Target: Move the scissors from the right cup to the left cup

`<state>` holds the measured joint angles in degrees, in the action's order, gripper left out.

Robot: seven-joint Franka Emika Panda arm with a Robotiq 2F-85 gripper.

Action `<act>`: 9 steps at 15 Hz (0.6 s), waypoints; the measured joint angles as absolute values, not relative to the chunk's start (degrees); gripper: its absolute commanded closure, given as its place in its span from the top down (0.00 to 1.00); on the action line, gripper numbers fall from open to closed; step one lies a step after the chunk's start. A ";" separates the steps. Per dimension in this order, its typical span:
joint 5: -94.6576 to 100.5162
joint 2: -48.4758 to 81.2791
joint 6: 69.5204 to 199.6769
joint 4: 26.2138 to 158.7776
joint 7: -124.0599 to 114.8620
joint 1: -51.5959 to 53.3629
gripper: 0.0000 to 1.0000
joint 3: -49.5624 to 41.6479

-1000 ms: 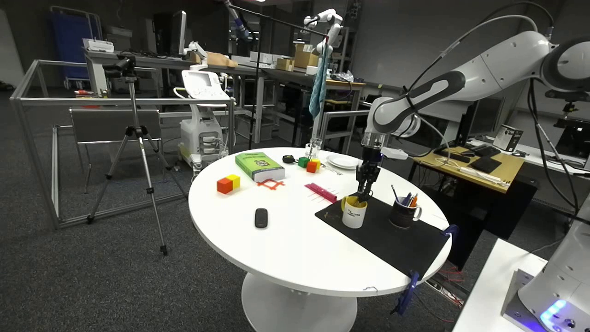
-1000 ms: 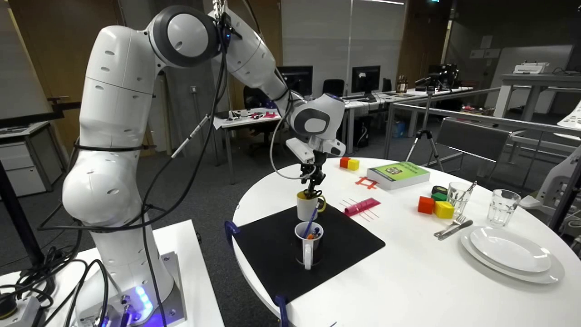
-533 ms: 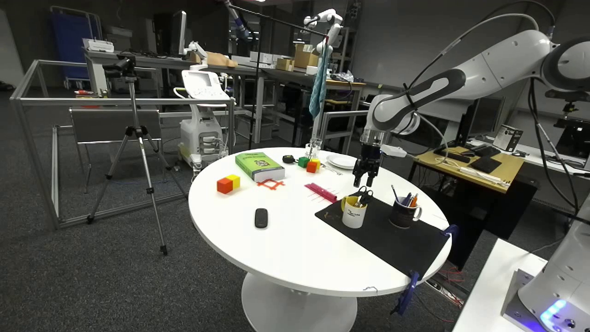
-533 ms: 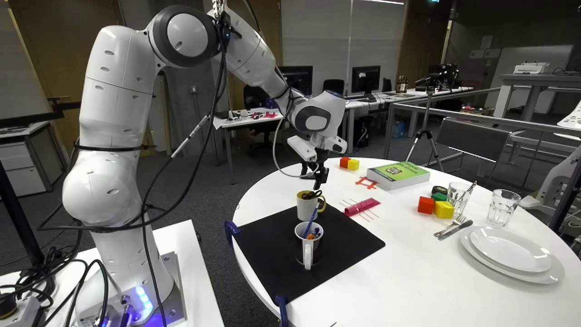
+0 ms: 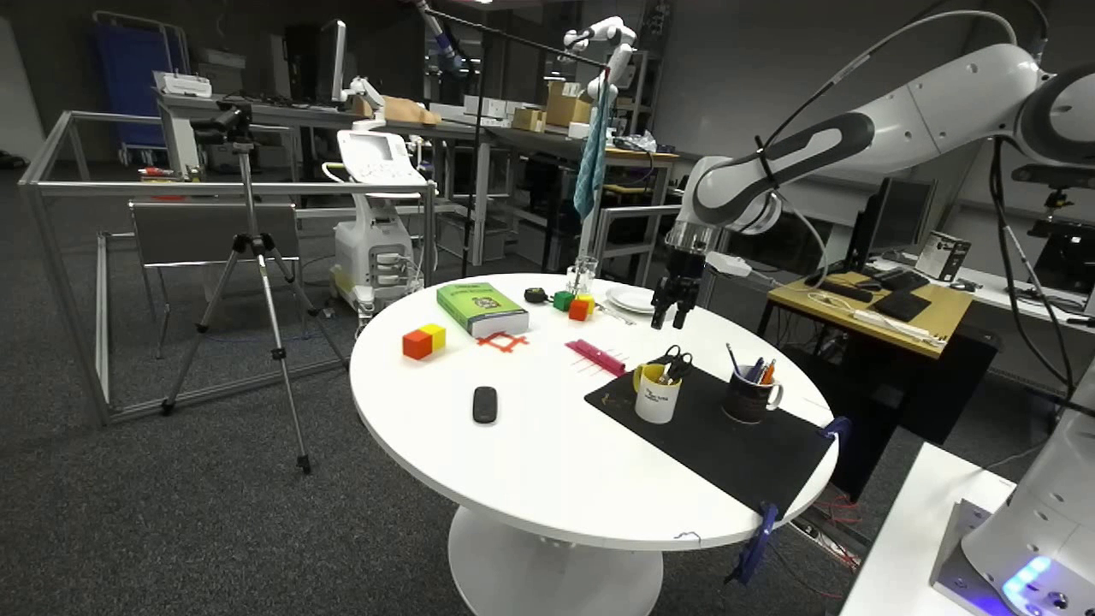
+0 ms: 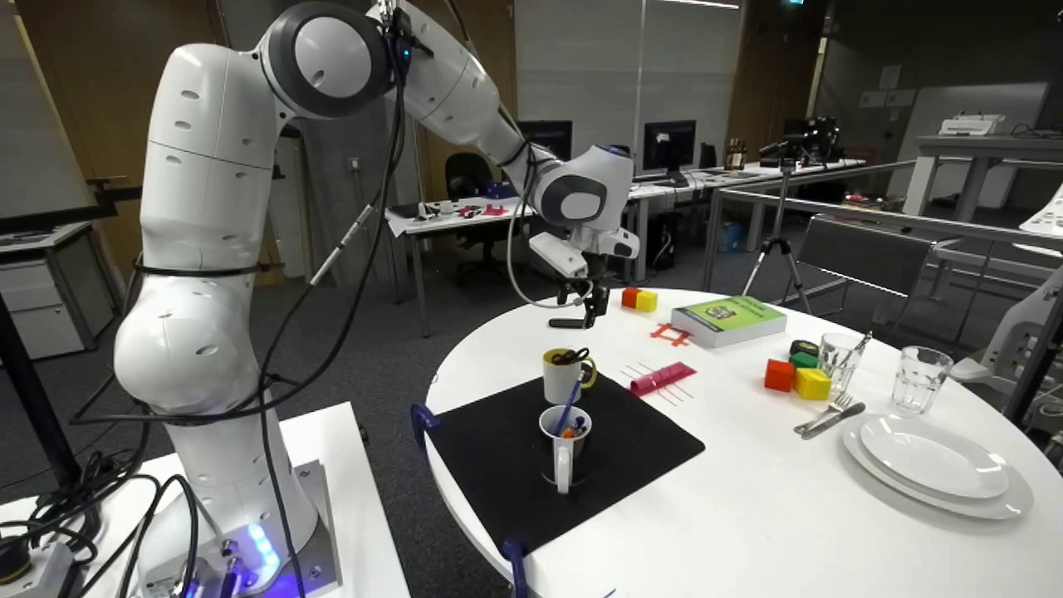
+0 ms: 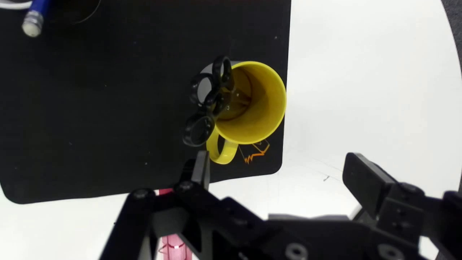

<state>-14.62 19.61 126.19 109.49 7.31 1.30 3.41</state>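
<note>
Gripper [image 7: 278, 160]: fingers spread wide, with black mat [image 5: 723, 449] and white table [image 5: 547, 466] both showing through the gap. In both exterior views it's hanging in the air, higher than the scissors [image 7: 216, 98] and apart from them.
Where the scissors are: sitting in the white cup [image 5: 657, 404], black handle loops sticking up past the rim.
Which way they point: blades down, handles up. Long axis is on a tilt, loops leaning out over the rim toward the middle of the mat. Can't really make out the tips.
White cup: upright, yellow inside, right by the mat corner with the orange print [image 7: 257, 154], i.e. well away from the blue clamps [image 5: 754, 547]. Its yellow handle faces the mat edge nearest the pink strip [image 5: 596, 358].
Dark cup [image 5: 744, 402]: also upright on the mat, just further toward the clamped end. Blue pencil [image 6: 570, 404] leaning out of it, plus some orange bits.
Table edge: clamps are on it at two mat corners, and the white plates [image 6: 934, 457] and green book [image 5: 483, 308] lie near it elsewhere.
</note>
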 measured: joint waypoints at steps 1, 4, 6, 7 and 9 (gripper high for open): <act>-14.53 19.15 126.12 109.46 7.67 1.30 1.00 3.41; -13.70 17.51 126.03 109.43 8.40 1.30 1.00 3.40; -12.81 16.28 126.00 109.39 8.65 1.30 1.00 3.38; -12.19 15.61 126.00 109.39 8.65 1.30 1.00 3.34; -10.73 14.27 125.94 109.36 8.65 1.30 1.00 3.22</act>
<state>-10.73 14.27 125.94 109.36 8.65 1.30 3.22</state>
